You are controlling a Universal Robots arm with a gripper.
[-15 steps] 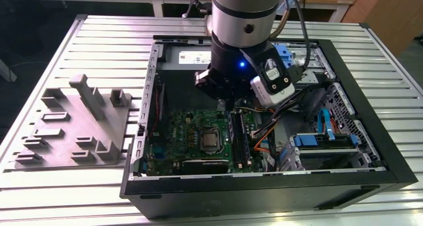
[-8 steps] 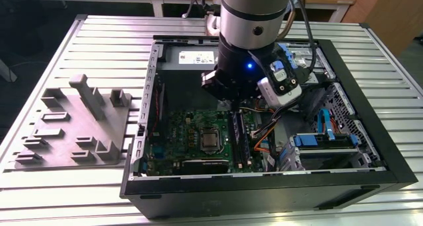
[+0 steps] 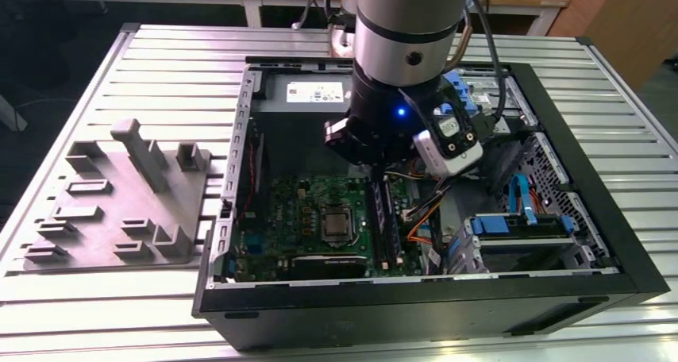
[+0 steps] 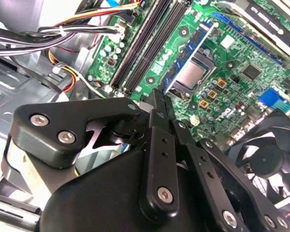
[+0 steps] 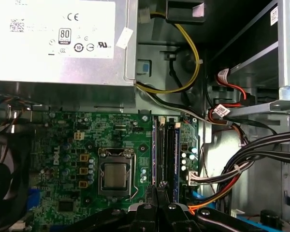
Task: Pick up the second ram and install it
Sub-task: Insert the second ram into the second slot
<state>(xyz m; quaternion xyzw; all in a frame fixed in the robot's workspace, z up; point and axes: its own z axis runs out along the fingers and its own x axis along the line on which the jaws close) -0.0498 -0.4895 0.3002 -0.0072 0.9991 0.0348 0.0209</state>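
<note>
Two long dark strips show side by side at the slots of the green motherboard (image 5: pixel 63 145). The one nearer the processor (image 5: pixel 115 175), with a blue-green edge, looks like the second ram (image 5: pixel 157 150) (image 4: pixel 157 47), held upright above the slots. My gripper (image 5: pixel 160 186) (image 4: pixel 157 99) (image 3: pixel 376 179) hangs inside the computer case, at that strip's end. Its fingers are shut on the strip.
The power supply (image 5: pixel 58 38) (image 3: pixel 307 92) sits at the far end of the case. Cable bundles (image 5: pixel 261 154) and a blue drive cage (image 3: pixel 519 227) crowd one side of the slots. A black fan (image 4: pixel 266 159) stands near the board. A grey fixture block (image 3: pixel 117 195) lies on the table.
</note>
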